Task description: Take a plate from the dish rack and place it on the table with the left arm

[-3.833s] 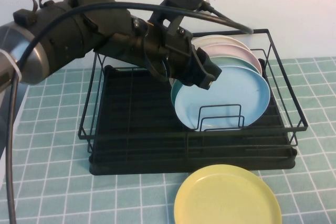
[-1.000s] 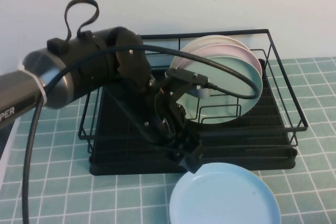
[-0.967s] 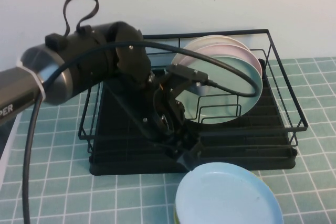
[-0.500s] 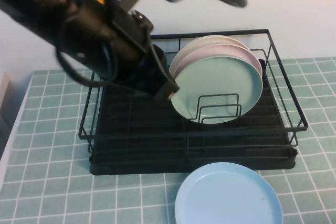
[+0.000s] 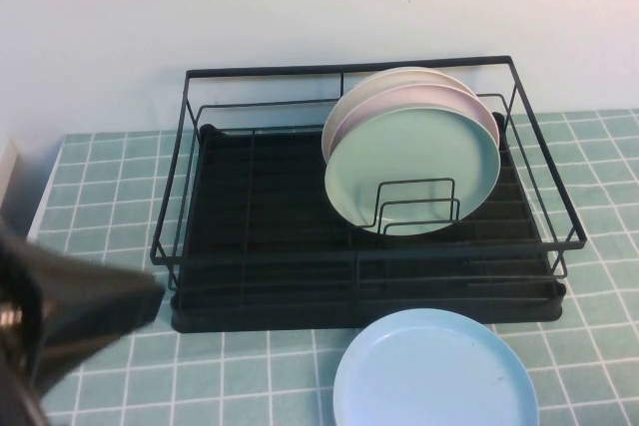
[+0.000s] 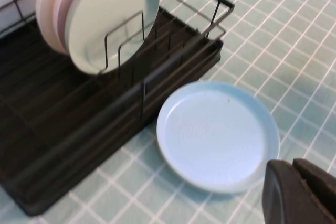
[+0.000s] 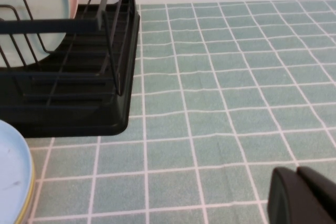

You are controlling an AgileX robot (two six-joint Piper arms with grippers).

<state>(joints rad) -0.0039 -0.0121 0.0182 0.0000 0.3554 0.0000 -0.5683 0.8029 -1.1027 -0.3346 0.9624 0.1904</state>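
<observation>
The sky-blue plate lies flat, face up, on the tiled table just in front of the black dish rack. It rests on a yellow plate whose rim shows under it in the right wrist view. The plate also shows in the left wrist view. My left arm is a dark blur at the lower left, away from plate and rack. My left gripper is shut and empty, hovering high up, well away from the plate. My right gripper is shut and empty over bare tiles to the rack's right.
A mint-green plate stands upright in the rack's wire dividers, with a pink plate and a cream one behind it. The rack's left half holds nothing. A pale wall rises behind the rack.
My left arm has pulled back from over the rack to the lower left corner. The sky-blue plate has gone from the rack to lying flat in front of it.
</observation>
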